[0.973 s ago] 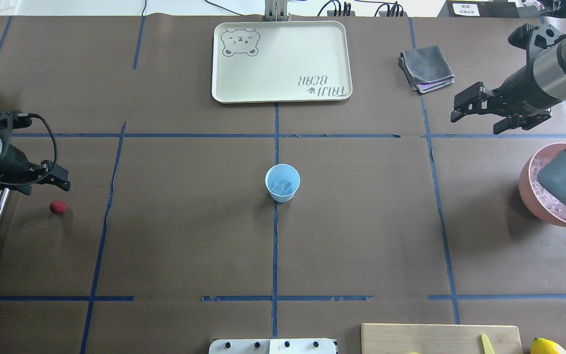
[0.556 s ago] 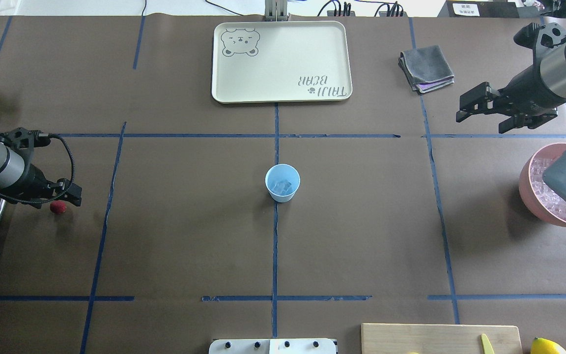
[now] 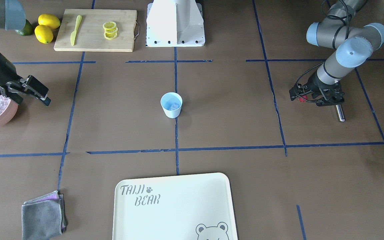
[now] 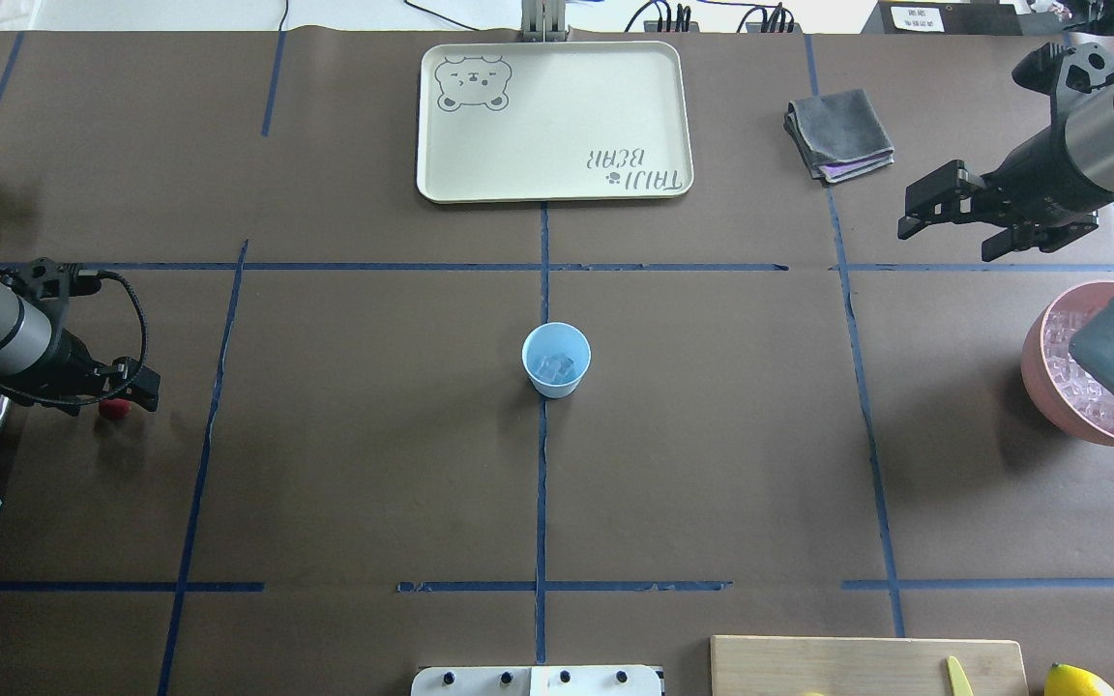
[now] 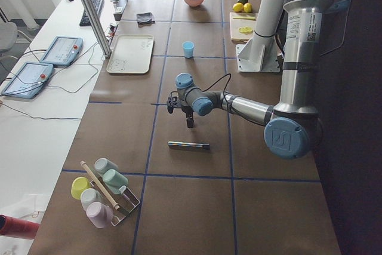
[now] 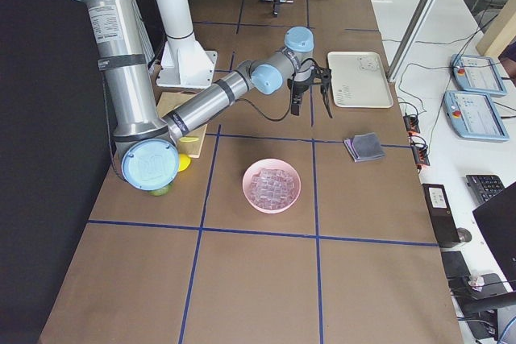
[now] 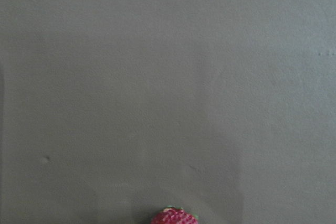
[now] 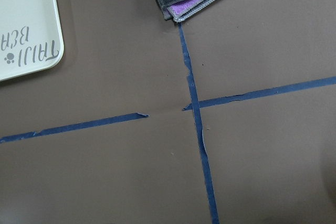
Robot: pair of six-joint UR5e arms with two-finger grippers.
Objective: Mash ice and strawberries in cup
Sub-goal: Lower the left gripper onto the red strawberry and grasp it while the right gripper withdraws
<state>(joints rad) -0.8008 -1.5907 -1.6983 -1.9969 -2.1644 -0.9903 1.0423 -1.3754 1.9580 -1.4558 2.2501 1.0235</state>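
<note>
The cup (image 4: pixel 557 389) at tabletop centre holds clear ice cubes (image 4: pixel 554 367); adding the fruit and mashing remain. The strawberry (image 4: pixel 112 410), small, red and knobbly, lies at the tabletop's left end beneath the left gripper (image 4: pixel 136 385), whose jaws are open. The right gripper (image 4: pixel 944 230) is empty, jaws apart.

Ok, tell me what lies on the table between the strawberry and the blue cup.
Nothing but bare brown table cover, crossed by one blue tape line, between the strawberry and the cup; the overhead view shows it.
</note>
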